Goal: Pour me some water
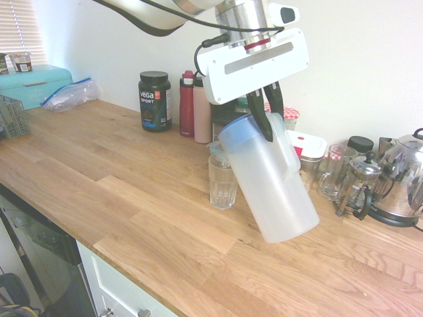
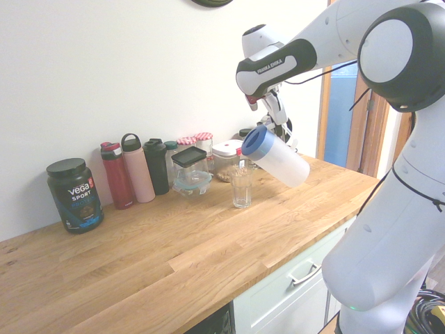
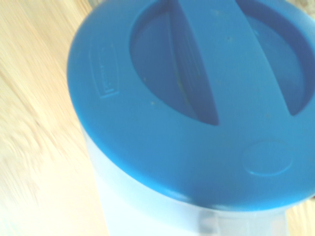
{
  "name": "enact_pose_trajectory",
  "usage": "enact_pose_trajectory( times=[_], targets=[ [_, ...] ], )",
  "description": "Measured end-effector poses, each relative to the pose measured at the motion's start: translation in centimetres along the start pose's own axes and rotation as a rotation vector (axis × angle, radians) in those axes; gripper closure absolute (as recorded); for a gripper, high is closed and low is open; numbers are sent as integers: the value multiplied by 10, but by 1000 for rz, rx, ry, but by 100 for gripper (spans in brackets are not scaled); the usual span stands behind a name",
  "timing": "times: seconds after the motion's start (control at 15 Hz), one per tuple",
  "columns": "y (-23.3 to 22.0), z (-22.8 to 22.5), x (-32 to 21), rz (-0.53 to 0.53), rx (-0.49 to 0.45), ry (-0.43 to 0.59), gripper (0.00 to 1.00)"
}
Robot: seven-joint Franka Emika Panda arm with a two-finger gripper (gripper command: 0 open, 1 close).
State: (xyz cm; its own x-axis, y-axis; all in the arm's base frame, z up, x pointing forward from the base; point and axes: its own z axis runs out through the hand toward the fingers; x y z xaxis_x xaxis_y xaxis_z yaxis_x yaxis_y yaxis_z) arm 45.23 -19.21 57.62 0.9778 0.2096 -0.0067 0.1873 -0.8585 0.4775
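Kitchen setup here, long wooden countertop (image 1: 132,191) running along a white wall. The frosted plastic jug (image 1: 271,181) with the blue lid (image 2: 254,145) is up off the counter, tilted partway so the lid end, still the higher end, leans toward a ribbed drinking glass (image 1: 223,180) standing just below and beside it. Any water inside is too clear to make out. The gripper (image 1: 269,119) has its dark fingers clamped tight on the jug's side handle, near the top. The wrist view is basically all blue lid, blurry wood behind it.

Along the wall, left of the glass in the first exterior view: a Vega Sport tub (image 1: 154,100), a red bottle (image 1: 187,104) and a pink bottle (image 1: 202,112). To the right: a French press (image 1: 357,186) and a kettle (image 1: 401,178). Far left there's a teal bread box (image 1: 33,84).
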Motion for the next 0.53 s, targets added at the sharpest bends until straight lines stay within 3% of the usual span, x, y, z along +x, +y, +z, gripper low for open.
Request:
enact_pose_trajectory(
  times=[0.53],
  targets=[
    [-37,18,2,-79,-152,-71,100]
  ],
)
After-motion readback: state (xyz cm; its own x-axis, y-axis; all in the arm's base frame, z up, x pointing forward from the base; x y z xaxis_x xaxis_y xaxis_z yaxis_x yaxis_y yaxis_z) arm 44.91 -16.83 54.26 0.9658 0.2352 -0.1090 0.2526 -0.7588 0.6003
